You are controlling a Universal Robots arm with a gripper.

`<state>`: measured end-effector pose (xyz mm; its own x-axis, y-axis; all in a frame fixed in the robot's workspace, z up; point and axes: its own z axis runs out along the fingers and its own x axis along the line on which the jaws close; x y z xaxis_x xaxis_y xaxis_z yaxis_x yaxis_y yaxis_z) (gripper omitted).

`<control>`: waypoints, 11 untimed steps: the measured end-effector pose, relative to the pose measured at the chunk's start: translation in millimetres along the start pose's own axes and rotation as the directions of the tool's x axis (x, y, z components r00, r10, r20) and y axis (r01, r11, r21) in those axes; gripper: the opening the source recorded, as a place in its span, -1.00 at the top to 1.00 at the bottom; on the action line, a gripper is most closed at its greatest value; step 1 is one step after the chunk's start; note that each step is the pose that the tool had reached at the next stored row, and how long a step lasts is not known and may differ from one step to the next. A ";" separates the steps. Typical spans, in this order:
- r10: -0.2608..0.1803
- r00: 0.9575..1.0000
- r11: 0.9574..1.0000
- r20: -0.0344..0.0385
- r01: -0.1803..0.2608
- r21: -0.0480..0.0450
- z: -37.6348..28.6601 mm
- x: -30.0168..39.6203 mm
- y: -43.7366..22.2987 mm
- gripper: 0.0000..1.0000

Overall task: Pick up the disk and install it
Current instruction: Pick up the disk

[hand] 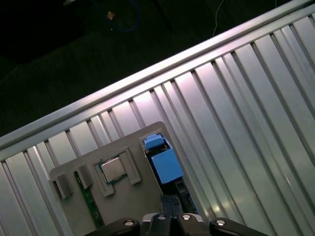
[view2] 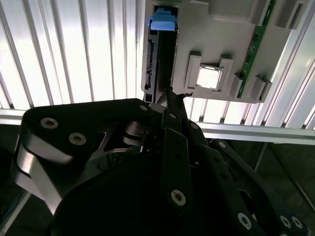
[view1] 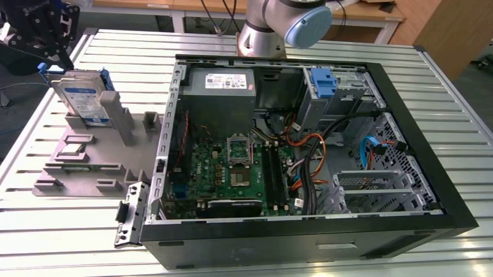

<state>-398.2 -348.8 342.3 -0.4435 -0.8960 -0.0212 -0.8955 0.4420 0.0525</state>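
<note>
At the counter's [view1: 77, 242] far corner, on the exterior view's left, the black gripper [view1: 50, 55] hangs over the disk [view1: 81, 98]. Its upper part is cut off by the frame. In both wrist views the gripper [view2: 167, 98] [hand: 170, 201] sits right at the disk's upper end. Its own dark linkage covers the contact, so I cannot tell whether it is apart, together or clamped on the drive.

The disk stands upright on edge in a slot of a grey fixture plate [view1: 100, 156] that lies along the same edge of the counter. Its white-and-blue label faces the near edge. In the second wrist view the disk [view2: 156, 59] shows edge-on under a blue carrier tab. In the first wrist view little more than that blue bracket [hand: 166, 166] can be made out.

On the same plate, nearer the counter's front edge, a processor chip [view1: 71, 150] [view2: 209, 78] [hand: 113, 169] lies flat in a pocket. A green memory stick [view1: 85, 168] [view2: 256, 44] [hand: 91, 209] stands beside it, partly hidden by the grey holders.

Just beside the plate, filling the counter's middle and the exterior view's right, an open black computer case [view1: 308, 231] lies on its side. Inside are a grey power supply [view1: 223, 83] at the far wall, a green motherboard [view1: 231, 170] below it, and a blue caddy [view1: 324, 81] in the drive cage further right. Orange and black cables [view1: 308, 144] hide part of the case's floor. The robot arm [view1: 269, 23] rises behind the case, cropped at the top.
</note>
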 end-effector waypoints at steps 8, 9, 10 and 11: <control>-0.107 0.994 0.994 -0.003 0.107 -0.004 0.8 0.0 0.0 0.80; -0.118 0.993 0.993 0.000 0.118 -0.005 1.1 0.0 0.0 0.80; -0.128 0.992 0.992 0.002 0.128 -0.006 1.4 0.0 0.0 0.80; -0.139 0.990 0.990 0.005 0.139 -0.007 1.6 0.0 -0.1 0.80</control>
<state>-398.2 -348.7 340.7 -0.3153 -0.9484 -0.0329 -0.9480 0.3133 0.0556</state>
